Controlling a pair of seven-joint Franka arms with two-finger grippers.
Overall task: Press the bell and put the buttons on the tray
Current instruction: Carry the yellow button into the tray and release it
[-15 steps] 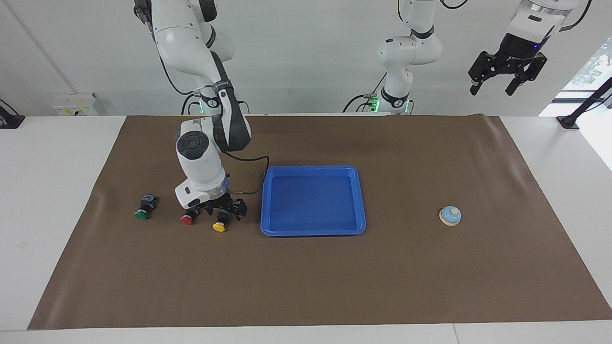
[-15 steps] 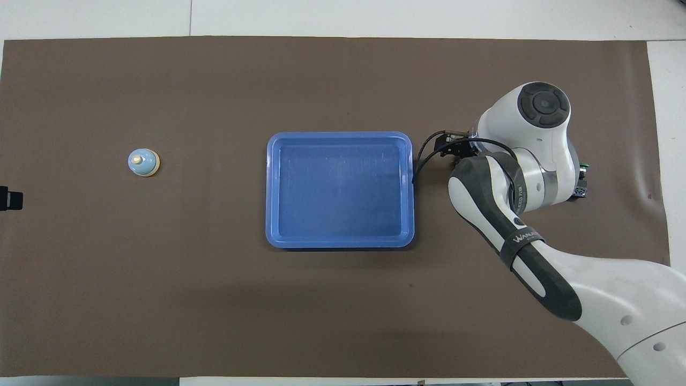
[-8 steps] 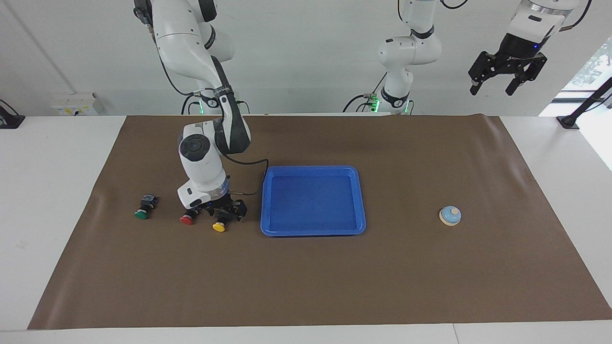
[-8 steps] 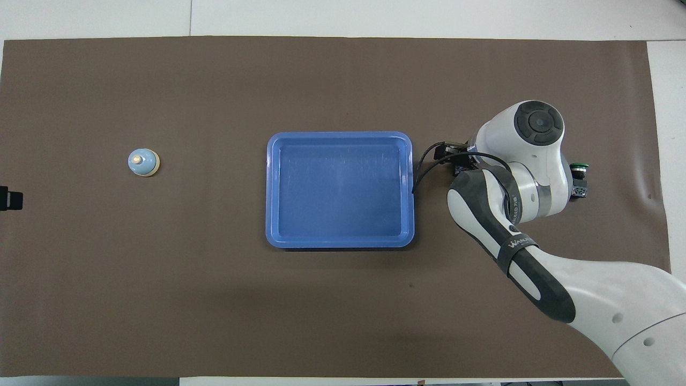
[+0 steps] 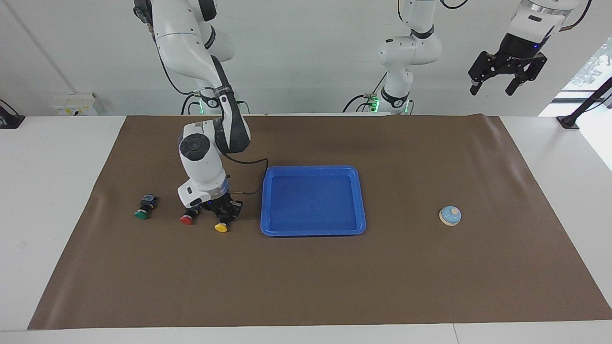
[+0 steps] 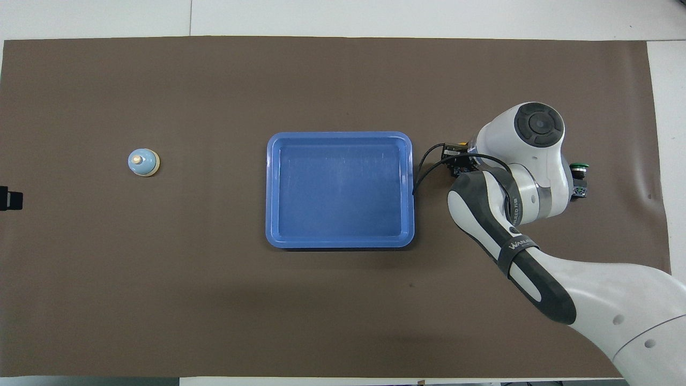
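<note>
Three buttons lie in a row on the brown mat toward the right arm's end: green [image 5: 142,212], red [image 5: 187,219] and yellow [image 5: 221,227]. My right gripper [image 5: 224,214] is down at the mat, shut on the yellow button's black body, with the red button just beside it. In the overhead view the right arm's wrist covers most of this; only the green button [image 6: 579,167] and a sliver of the yellow one peek out. The blue tray [image 5: 313,232] lies beside the yellow button, with nothing in it. The bell [image 5: 450,215] stands toward the left arm's end. My left gripper [image 5: 495,86] waits high up, open.
The brown mat [image 5: 306,286] covers most of the white table. The right arm's black cable [image 5: 258,167] loops close to the tray's corner. The tray [image 6: 340,136] and the bell [image 6: 143,162] also show from overhead.
The right gripper's fingers have closed around the yellow button, which shifted slightly toward the tray. The right wrist settled a little. The left arm has not moved.
</note>
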